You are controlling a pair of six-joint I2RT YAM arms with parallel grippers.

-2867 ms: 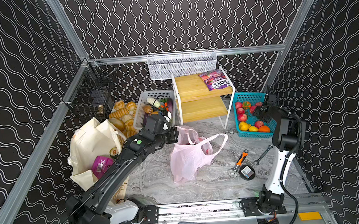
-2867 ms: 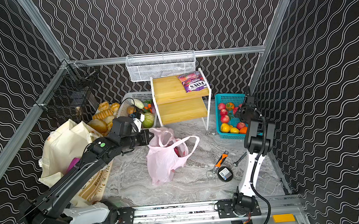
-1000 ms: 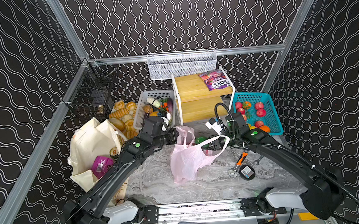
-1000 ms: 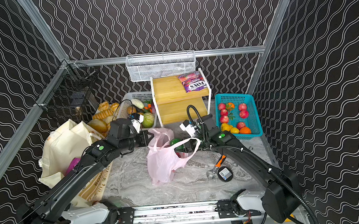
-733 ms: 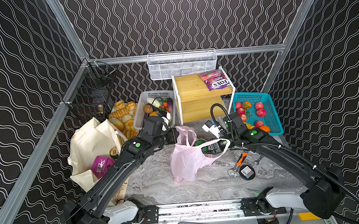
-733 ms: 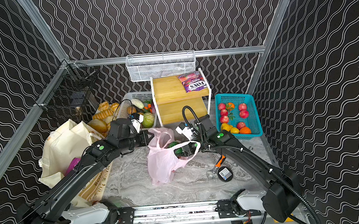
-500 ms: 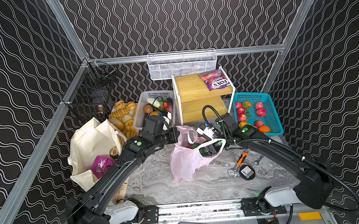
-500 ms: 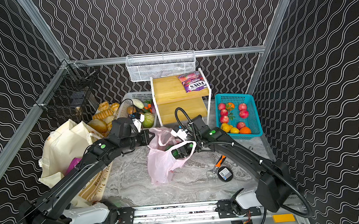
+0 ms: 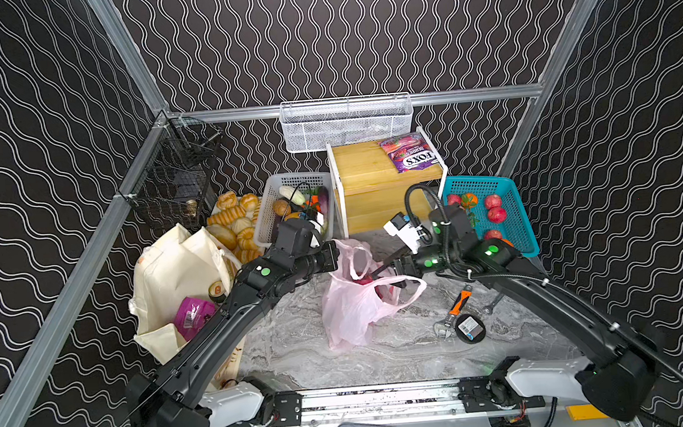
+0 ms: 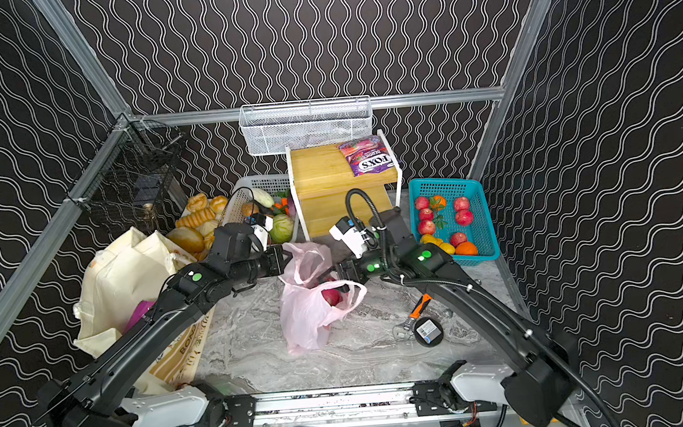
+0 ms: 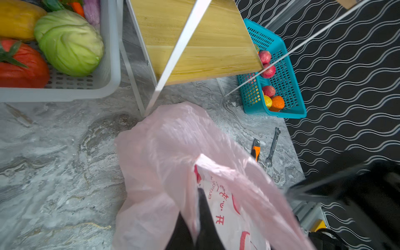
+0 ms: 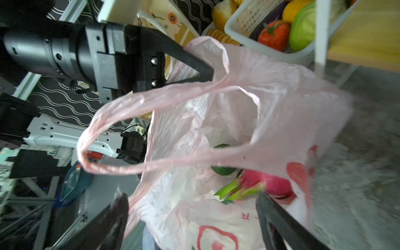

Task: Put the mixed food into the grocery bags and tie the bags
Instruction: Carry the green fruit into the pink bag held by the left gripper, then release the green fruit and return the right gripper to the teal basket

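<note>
Two left fingers (image 12: 190, 62) pinch bag (image 12: 281, 97); right fingers (image 12: 272, 216) wide.

The pink bag (image 12: 216, 121) veils half the blurred dragon fruit (image 12: 268, 184) and part of a green item (image 12: 223, 170), its red print (image 12: 216, 238) is cut by the edge, and in a top view the left arm (image 9: 231, 319), at the tote's (image 9: 170, 278) 4 o'clock, hides part of it.

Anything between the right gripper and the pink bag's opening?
Only the pink bag's own loose handle: its loop hangs across the opening, just ahead of the open right gripper. The left gripper is shut on the bag's top, holding it up. Nothing else visible intervenes.
</note>
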